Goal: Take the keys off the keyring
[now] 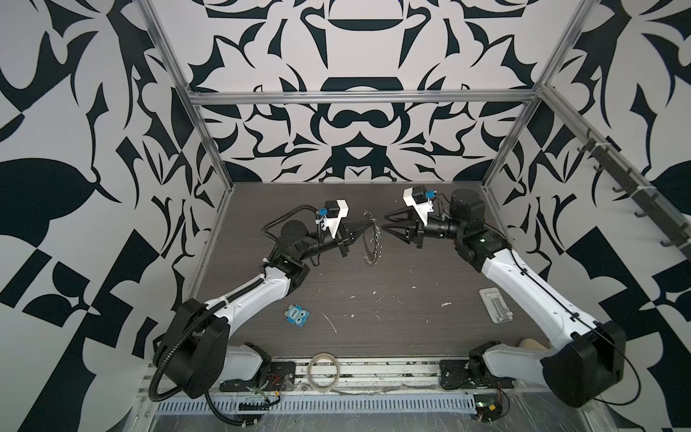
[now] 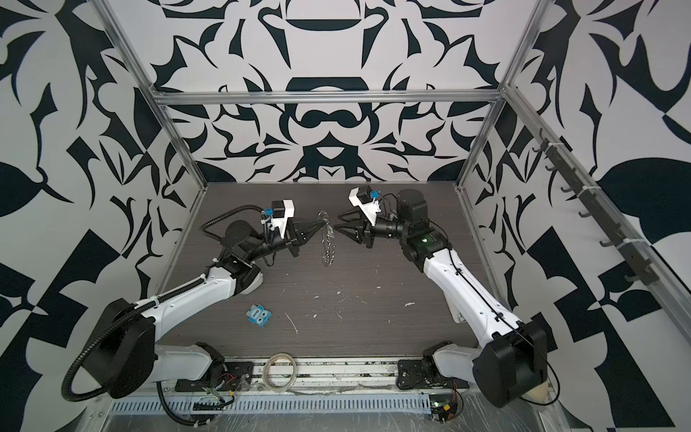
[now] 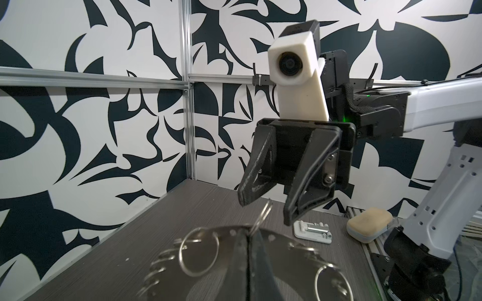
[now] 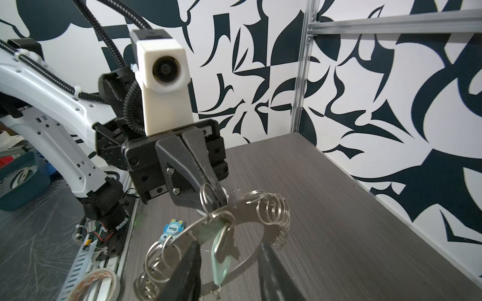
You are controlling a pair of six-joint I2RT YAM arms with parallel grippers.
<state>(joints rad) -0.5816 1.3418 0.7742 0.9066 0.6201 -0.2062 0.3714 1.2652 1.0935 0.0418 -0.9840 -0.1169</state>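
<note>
The keyring (image 1: 370, 239) (image 2: 328, 243) is a flat grey disc fringed with small split rings, held on edge above the table. My left gripper (image 1: 368, 223) (image 2: 321, 224) (image 3: 250, 250) is shut on its upper rim (image 3: 287, 250); the right wrist view also shows this gripper (image 4: 219, 200) pinching the disc (image 4: 250, 206). A small silver key (image 4: 229, 242) with a pale mint tag (image 4: 220, 265) hangs from the rim. My right gripper (image 1: 386, 223) (image 2: 336, 228) (image 3: 266, 209) (image 4: 229, 246) is open, a finger on either side of the key and tag without touching them.
A blue "One" charm (image 1: 295, 314) lies on the table at front left. A white latch plate (image 1: 495, 305) sits at front right beside a beige sponge (image 3: 370, 225). A tape roll (image 1: 323, 372) rests on the front rail. Patterned walls close in three sides.
</note>
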